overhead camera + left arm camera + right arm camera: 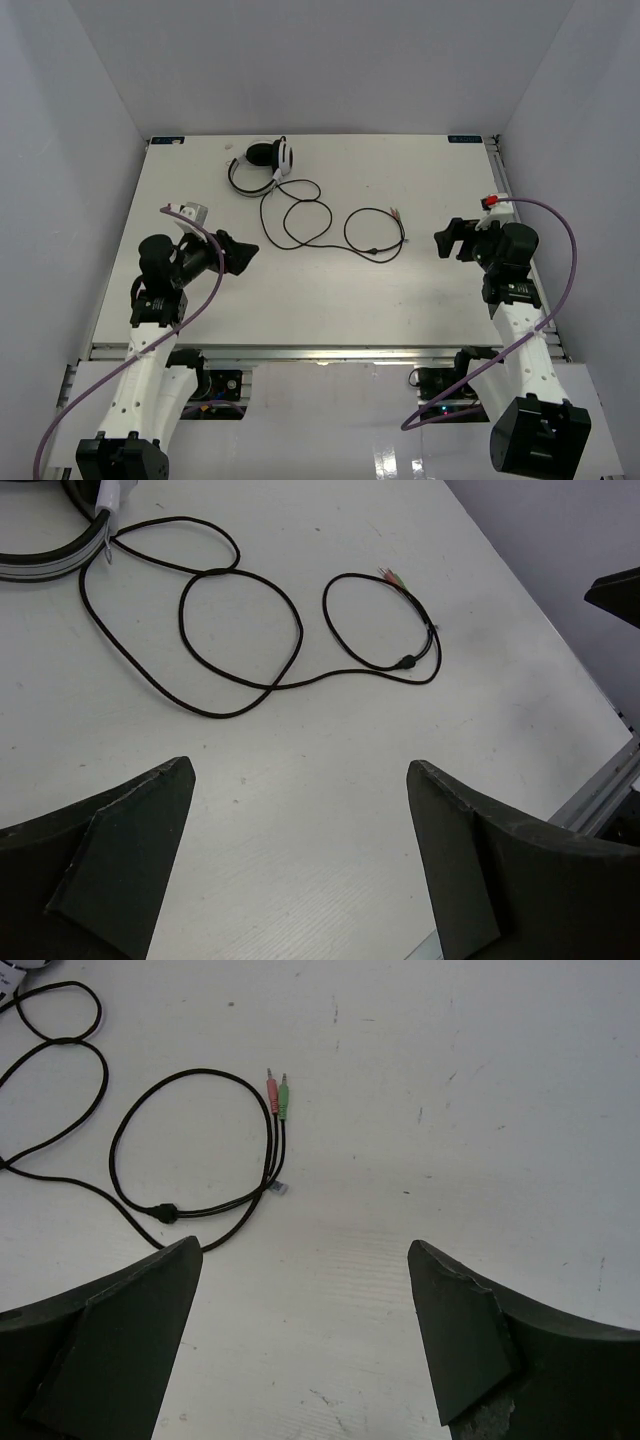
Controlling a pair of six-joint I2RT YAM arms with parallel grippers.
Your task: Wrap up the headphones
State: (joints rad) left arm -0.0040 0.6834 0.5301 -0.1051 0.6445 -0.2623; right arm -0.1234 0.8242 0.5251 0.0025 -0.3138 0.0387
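Observation:
The headphones (265, 163) lie at the back left of the white table, white-and-black earcups stacked, black headband (50, 552) curving left. Their thin black cord (300, 215) runs in loose loops toward the right and ends in pink and green plugs (277, 1093). The cord loops also show in the left wrist view (240, 630) and the right wrist view (150, 1140). My left gripper (243, 252) is open and empty, left of the cord. My right gripper (443, 240) is open and empty, right of the plugs.
The white table (320, 290) has a metal rail along its near edge (320, 352). Grey walls enclose the back and both sides. Purple robot cables (560, 250) hang from both arms. A small red part (490, 202) sits on the right arm.

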